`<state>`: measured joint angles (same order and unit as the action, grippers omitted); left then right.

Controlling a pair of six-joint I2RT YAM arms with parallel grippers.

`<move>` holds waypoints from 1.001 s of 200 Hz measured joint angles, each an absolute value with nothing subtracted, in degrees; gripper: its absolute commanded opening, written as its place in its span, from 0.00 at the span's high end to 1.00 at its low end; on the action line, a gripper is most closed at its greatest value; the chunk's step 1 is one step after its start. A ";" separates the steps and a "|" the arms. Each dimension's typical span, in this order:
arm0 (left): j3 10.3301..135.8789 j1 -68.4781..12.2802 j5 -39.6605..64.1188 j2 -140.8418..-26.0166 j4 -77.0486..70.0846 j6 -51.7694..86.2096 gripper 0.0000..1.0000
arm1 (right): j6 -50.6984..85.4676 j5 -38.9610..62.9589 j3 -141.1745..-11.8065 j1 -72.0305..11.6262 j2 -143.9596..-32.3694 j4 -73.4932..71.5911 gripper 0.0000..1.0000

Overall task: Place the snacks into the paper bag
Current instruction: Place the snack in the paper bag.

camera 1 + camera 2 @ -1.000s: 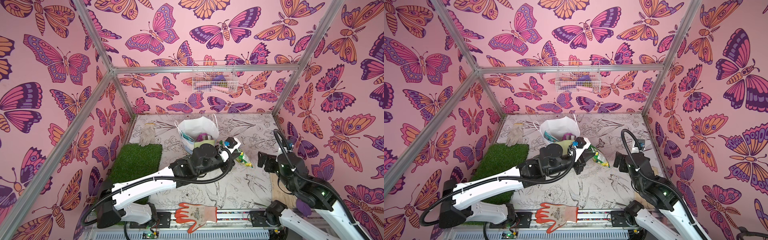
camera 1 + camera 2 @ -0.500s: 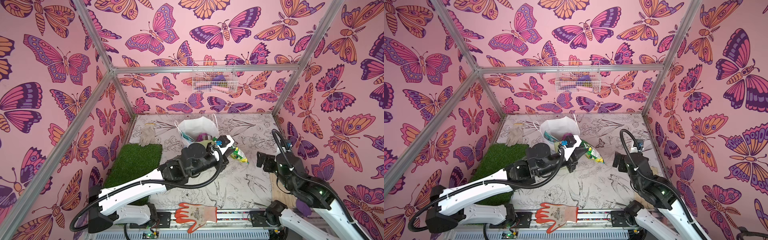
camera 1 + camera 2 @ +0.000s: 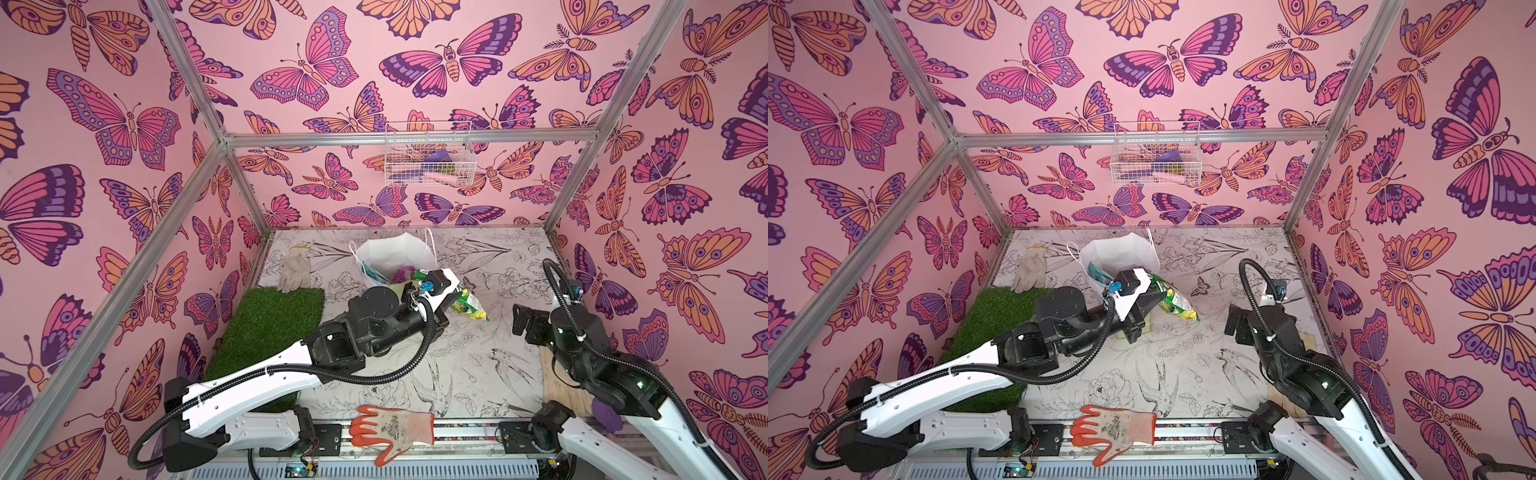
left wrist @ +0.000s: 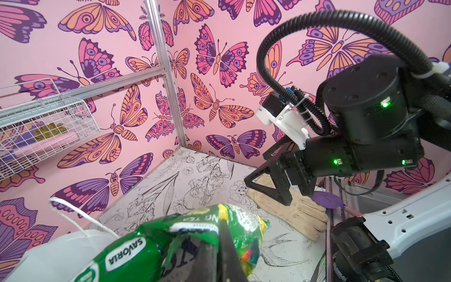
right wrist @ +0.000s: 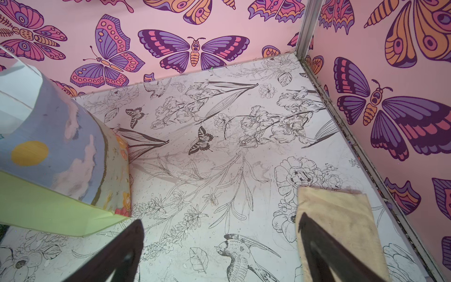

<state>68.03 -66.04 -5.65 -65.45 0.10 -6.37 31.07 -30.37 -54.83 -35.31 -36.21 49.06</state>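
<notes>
Left tool clamped on green-and-yellow bag | packet hung tilted just beside the paper bag | right tool sat well apart over the surface | orange-and-white glove lay at the front edge

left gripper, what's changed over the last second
The left gripper, shut on the green-and-yellow bag, carried it toward the paper bag. Nothing was grabbed or released. The right gripper stayed open and roughly in place, and the paper bag did not move.
</notes>
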 measured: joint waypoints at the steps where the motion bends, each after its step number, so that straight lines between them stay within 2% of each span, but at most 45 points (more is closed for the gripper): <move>1: 68.03 -66.04 -5.67 -65.43 0.10 -6.46 1.00 | 31.09 -30.37 -54.83 -35.31 -36.21 49.06 0.01; 112: 69.93 -64.82 -7.90 -64.97 1.85 -10.37 1.00 | 31.55 -29.26 -54.48 -35.31 -36.23 48.86 0.01; 200: 69.93 -55.27 -2.92 -63.86 2.04 -6.94 1.00 | 31.55 -28.84 -54.48 -35.31 -36.23 48.84 0.01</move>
